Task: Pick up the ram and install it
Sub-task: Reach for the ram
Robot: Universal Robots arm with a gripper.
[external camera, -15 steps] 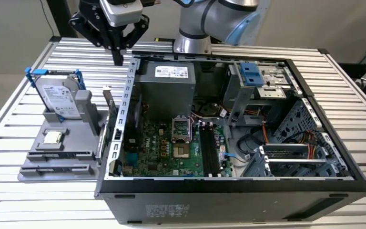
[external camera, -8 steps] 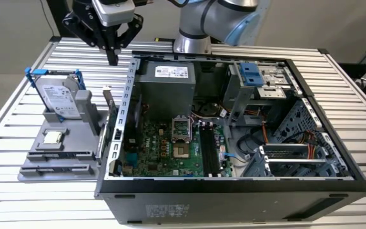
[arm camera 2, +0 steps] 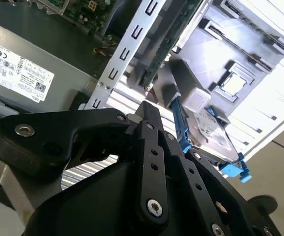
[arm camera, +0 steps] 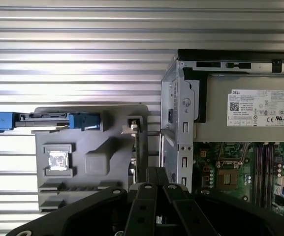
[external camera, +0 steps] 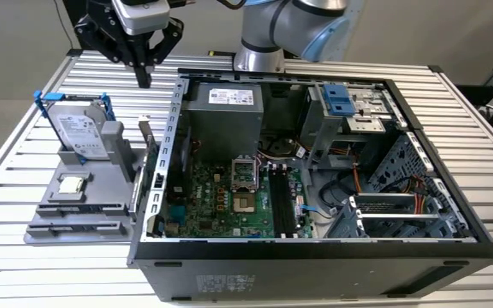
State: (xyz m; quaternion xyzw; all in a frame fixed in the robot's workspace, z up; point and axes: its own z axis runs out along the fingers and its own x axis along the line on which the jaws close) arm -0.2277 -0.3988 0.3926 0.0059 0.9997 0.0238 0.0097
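Gripper (external camera: 144,81) hangs fingers-down over the table (external camera: 24,269) at the exterior view's left, its two fingers pressed together and holding nothing, so the pick is not yet made. Nearer the camera sits the holder (external camera: 75,221), a grey block with a seat for each part; I judge it is there to keep every piece at a known spot and pose. On the holder's left side the drive (external camera: 79,131) stands nearly upright in a blue frame, and the chip (external camera: 71,185) lies flat in a square pocket in front of it. The ram (arm camera: 137,152) stands on its long edge in a slot at the holder's front, just in front of the chip. Standing so, its upper edge is free for fingers to close on from above. In the first wrist view the fingertips are to the right of that thin edge. Farther right, the case lies on its side with the open face up, so the board (external camera: 221,205) faces upward and its black slots (external camera: 282,199), which look unfilled, can be reached straight down.
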